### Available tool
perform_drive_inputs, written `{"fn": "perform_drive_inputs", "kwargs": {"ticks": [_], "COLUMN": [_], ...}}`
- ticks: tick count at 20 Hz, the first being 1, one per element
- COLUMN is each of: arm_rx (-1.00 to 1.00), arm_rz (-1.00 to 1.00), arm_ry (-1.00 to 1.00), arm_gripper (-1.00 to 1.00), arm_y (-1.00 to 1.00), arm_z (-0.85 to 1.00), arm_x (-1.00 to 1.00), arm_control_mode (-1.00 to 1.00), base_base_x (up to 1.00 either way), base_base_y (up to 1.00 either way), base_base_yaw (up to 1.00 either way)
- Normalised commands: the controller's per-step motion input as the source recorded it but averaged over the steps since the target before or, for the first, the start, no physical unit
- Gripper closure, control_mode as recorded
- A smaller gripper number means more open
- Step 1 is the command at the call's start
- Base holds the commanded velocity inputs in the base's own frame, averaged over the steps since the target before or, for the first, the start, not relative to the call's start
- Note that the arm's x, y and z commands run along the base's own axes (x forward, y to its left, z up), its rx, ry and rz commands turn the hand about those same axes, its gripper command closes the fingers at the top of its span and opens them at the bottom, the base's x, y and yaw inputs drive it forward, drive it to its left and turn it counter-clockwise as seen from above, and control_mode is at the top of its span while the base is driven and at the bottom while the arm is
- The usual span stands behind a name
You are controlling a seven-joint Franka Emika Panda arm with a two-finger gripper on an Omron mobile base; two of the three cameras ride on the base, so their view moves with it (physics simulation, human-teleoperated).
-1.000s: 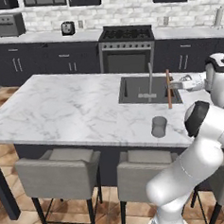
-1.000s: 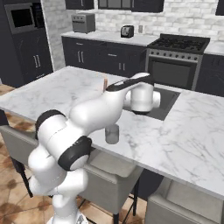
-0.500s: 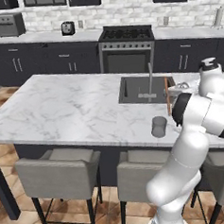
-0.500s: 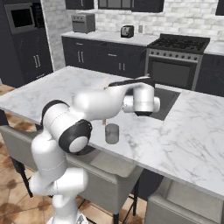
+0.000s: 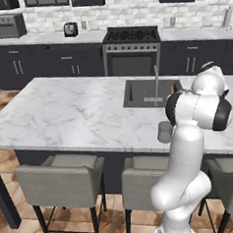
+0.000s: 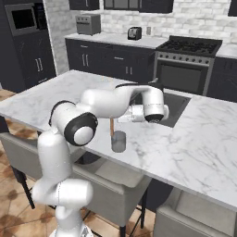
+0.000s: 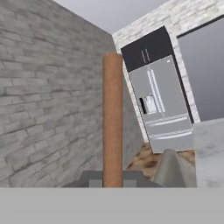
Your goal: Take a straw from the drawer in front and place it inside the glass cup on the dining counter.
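You've got the straw [image 6: 111,126] pinched tight in the claw [image 7: 113,183], and in the hand view it runs straight up from between the tips. From the right base view it hangs upright just above the glass cup [image 6: 119,141], a touch toward the cup's left rim, so it isn't inside yet. The cup sits near the front edge of the table [image 6: 194,139], on the stool side, in front of the sink [image 5: 151,92]. Compared with a second ago, your arm has folded and swung round, with the elbow now up high and the straw brought nearer over the cup; the cup itself hasn't budged. I'd say you're lining up for the drop, so center it first.
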Motion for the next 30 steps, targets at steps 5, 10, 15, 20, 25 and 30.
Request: {"fn": "perform_drive_inputs", "kwargs": {"ticks": [5, 10, 15, 20, 25, 30], "arm_rx": [0.04, 0.04, 0.04, 0.04, 0.02, 0.0], "arm_rz": [0.13, 0.12, 0.1, 0.08, 0.06, 0.02], "arm_ry": [-0.14, -0.11, -0.07, -0.06, -0.05, -0.06], "arm_gripper": [1.0, 1.0, 1.0, 1.0, 1.0, 1.0], "arm_y": [0.0, 0.0, 0.0, 0.0, 0.0, 0.0], "arm_z": [-0.06, -0.13, -0.18, -0.18, -0.15, -0.18], "arm_x": [0.0, 0.0, 0.11, 0.2, 0.17, 0.03], "arm_control_mode": [-1.0, -1.0, -1.0, -1.0, -1.0, -1.0], "base_base_x": [0.0, 0.0, 0.0, 0.0, 0.0, 0.0], "base_base_y": [0.0, 0.0, 0.0, 0.0, 0.0, 0.0], "base_base_yaw": [0.0, 0.0, 0.0, 0.0, 0.0, 0.0]}}
